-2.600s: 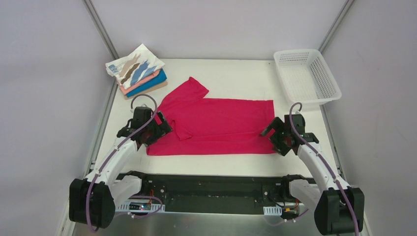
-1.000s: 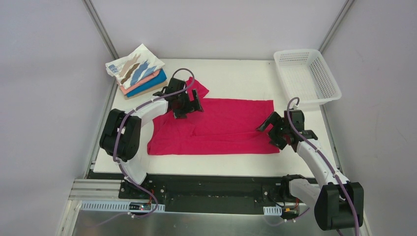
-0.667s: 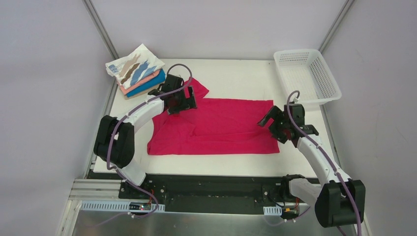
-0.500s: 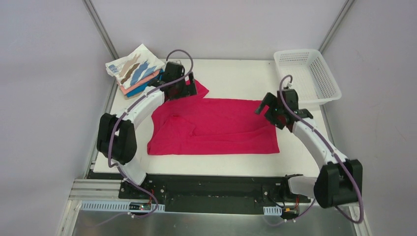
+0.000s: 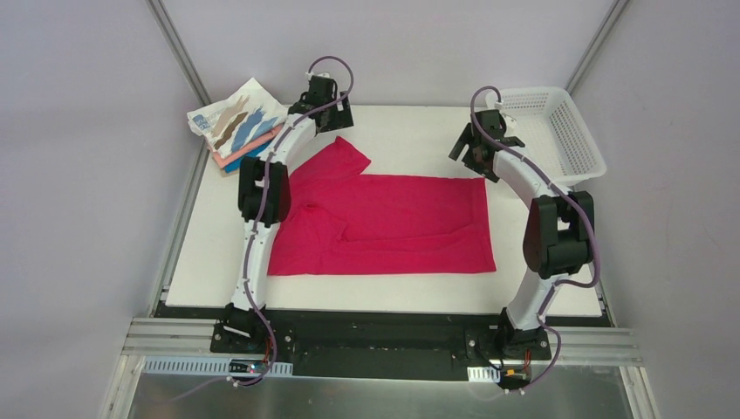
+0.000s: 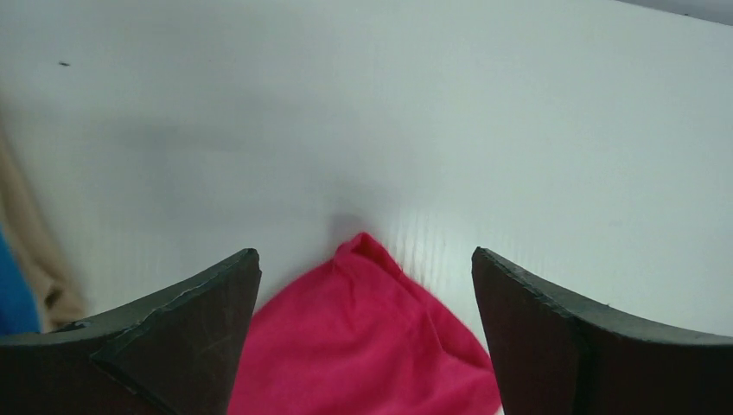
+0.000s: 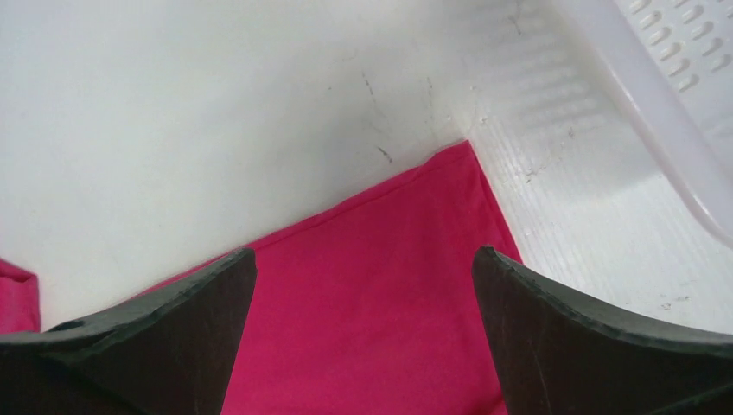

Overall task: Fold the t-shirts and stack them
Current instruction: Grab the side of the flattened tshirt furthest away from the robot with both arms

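Crimson-pink short-sleeved cloth t-shirt (image 5: 384,223) is lying spread flat in the middle of the white table (image 5: 410,127). One sleeve is poking toward the far left, near the stack of folded shirts (image 5: 247,131). Left gripper (image 6: 363,259) is hovering right over that sleeve tip, jaws standing wide apart, gripping nothing. Right gripper (image 7: 363,253) is hanging over the far right hem corner, jaws wide too, also empty.

What's worrying me: if the left one is only catching the very tip, the cloth is probably slipping out mid-fold. The right one is also working close to the white plastic mesh basket (image 5: 580,144), so a sloppy descent could be bumping it or pinching bare table.
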### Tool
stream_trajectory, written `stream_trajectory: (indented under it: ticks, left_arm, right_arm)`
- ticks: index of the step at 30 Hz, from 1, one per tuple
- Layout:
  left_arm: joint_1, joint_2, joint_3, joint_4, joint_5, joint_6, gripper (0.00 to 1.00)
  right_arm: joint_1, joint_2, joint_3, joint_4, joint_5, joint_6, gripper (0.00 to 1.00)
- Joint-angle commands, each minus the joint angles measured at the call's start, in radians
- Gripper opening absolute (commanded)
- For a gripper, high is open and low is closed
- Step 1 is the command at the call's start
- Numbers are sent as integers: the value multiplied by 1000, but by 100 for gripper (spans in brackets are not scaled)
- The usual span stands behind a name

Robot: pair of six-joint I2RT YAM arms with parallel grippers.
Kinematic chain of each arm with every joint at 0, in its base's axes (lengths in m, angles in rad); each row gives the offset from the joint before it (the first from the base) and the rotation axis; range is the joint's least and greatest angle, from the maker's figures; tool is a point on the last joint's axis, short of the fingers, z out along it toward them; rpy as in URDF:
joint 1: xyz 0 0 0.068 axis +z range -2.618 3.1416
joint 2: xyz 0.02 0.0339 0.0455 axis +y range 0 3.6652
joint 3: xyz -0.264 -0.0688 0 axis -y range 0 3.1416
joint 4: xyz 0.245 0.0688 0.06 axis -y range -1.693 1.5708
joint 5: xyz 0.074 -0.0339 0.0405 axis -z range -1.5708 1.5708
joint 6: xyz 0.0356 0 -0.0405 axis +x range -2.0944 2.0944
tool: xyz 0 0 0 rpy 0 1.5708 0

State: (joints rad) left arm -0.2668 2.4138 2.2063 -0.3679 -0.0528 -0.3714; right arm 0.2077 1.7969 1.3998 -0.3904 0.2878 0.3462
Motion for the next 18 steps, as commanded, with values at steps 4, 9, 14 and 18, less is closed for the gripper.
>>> stream_trajectory:
  ticks: [4, 9, 14, 18]
  left_arm:
    - [-12, 182, 239, -4, -29, 58, 79]
    - [-17, 230, 243, 43, -55, 32, 61]
    - [-43, 212, 199, 39, -105, 99, 49]
    - [-62, 173, 132, 38, -168, 154, 36]
  right_arm:
    - [-29, 18, 45, -43, 64, -31, 100]
    - [-40, -8, -27, -27, 20, 8, 100]
    - [-44, -16, -50, -34, 26, 17, 100]
    - [-51, -12, -44, -36, 48, 33, 100]
